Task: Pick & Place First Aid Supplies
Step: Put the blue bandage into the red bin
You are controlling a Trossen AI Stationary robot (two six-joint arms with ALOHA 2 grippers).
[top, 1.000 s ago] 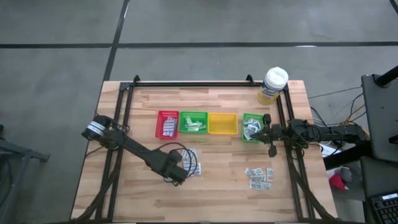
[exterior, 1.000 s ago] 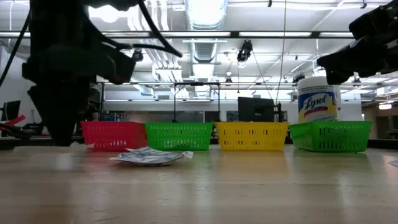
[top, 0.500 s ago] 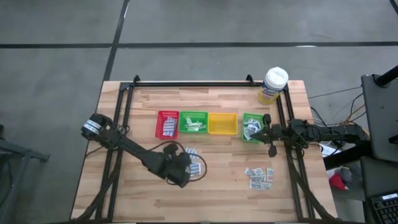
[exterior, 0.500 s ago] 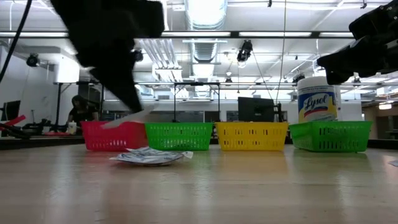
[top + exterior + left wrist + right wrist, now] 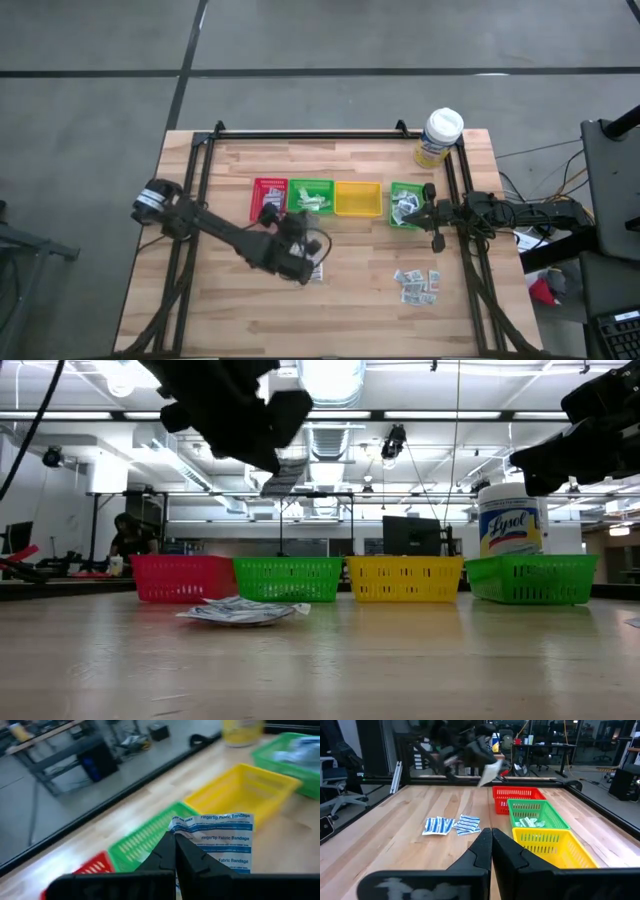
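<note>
ok, left end effector (image 5: 175, 851) clamped on white blue-printed bandage packet (image 5: 220, 840), raised near green plastic tray (image 5: 311, 197); right end effector (image 5: 491, 840) closed empty beside far green tray (image 5: 404, 205).

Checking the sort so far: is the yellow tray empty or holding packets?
Empty. The yellow tray shows only bare yellow floor from above, and the right wrist view shows nothing inside it.

One white bandage strip (image 5: 220, 840) (blue print) hangs aloft in closed fingers. Two more strips (image 5: 452, 825) lie flat mid-table. Small packets (image 5: 417, 285) lie scattered apart. Pale sachets (image 5: 529, 823) fill one green tray.
</note>
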